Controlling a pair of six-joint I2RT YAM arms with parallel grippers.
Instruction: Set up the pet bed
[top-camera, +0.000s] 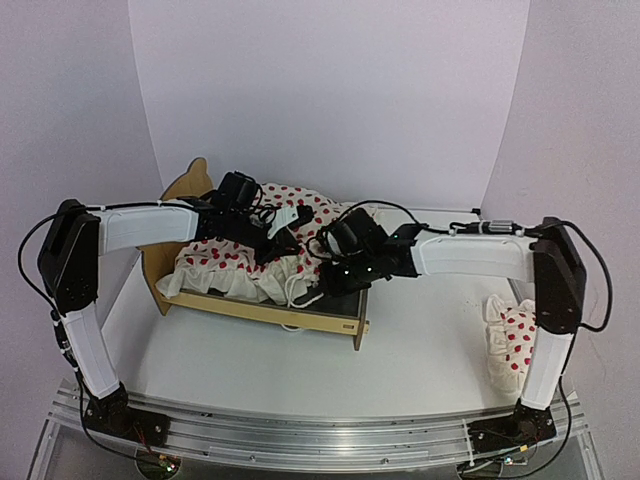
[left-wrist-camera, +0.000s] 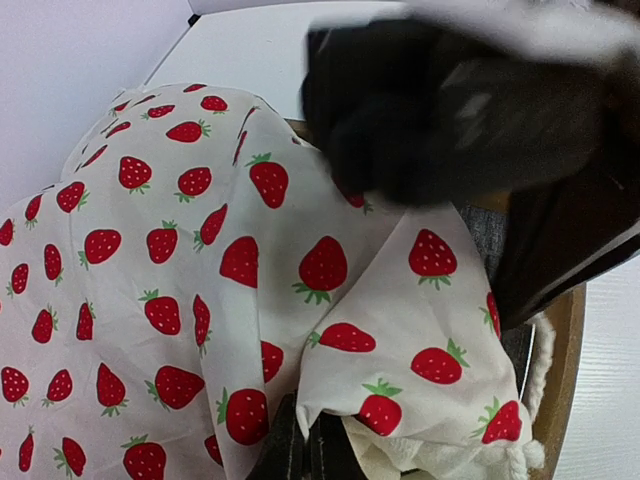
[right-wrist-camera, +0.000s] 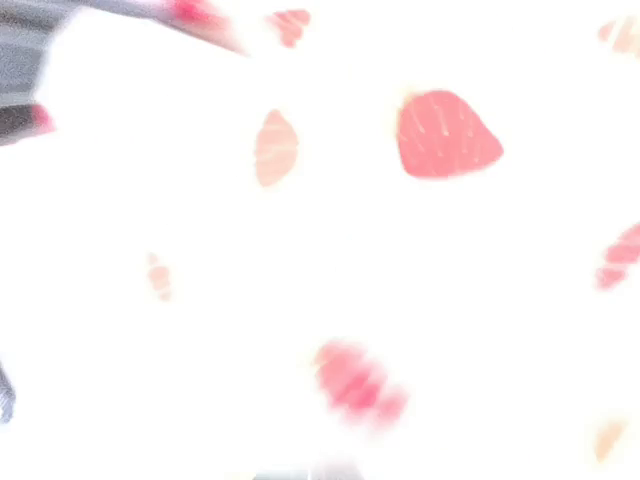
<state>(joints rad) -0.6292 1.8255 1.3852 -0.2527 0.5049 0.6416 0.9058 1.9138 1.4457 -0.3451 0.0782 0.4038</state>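
The duvet (left-wrist-camera: 150, 260) is white, strewn with red strawberries topped by green leaves; the pet bed (top-camera: 262, 311) is pale plywood, its fabric base (left-wrist-camera: 487, 232) dark grey; the pillow (top-camera: 512, 338) at the right edge of the white table (top-camera: 420, 340) is white with red spots.

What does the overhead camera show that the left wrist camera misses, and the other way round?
Only overhead: the left arm and right arm in full, the bed's eared headboard, and a pillow lying on the table at the right. Only the left wrist: the red dots are really strawberries with green leaves. Both: the duvet heaped on the bed, with some of the wooden frame showing.
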